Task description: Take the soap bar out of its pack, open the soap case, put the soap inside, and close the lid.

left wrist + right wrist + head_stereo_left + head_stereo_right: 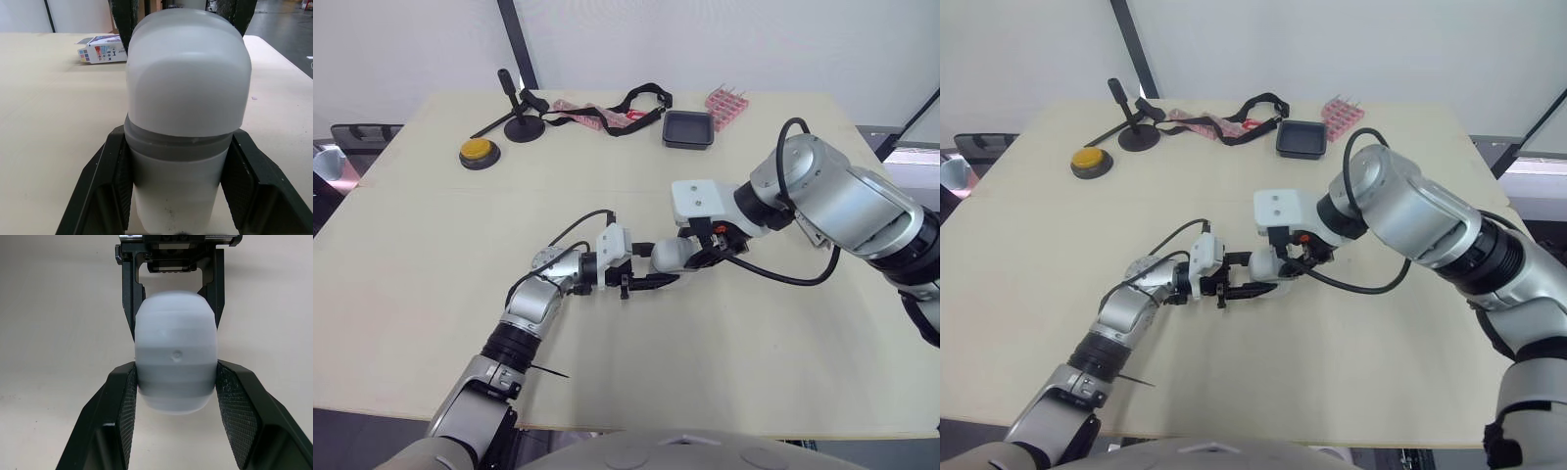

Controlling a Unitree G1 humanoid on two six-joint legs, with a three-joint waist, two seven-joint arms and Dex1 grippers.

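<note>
The left gripper [178, 142] is clamped on one end of the white soap case [188, 73] and the right gripper [176, 368] pinches the opposite end, facing it over the worktop [49, 122] — the soap pack [101, 49] lies farther off, beyond both.

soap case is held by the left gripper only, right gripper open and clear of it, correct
Not quite. The right gripper is also shut on the soap case: the right wrist view shows its fingers pressed against both sides, while the left gripper holds the other end.
</note>
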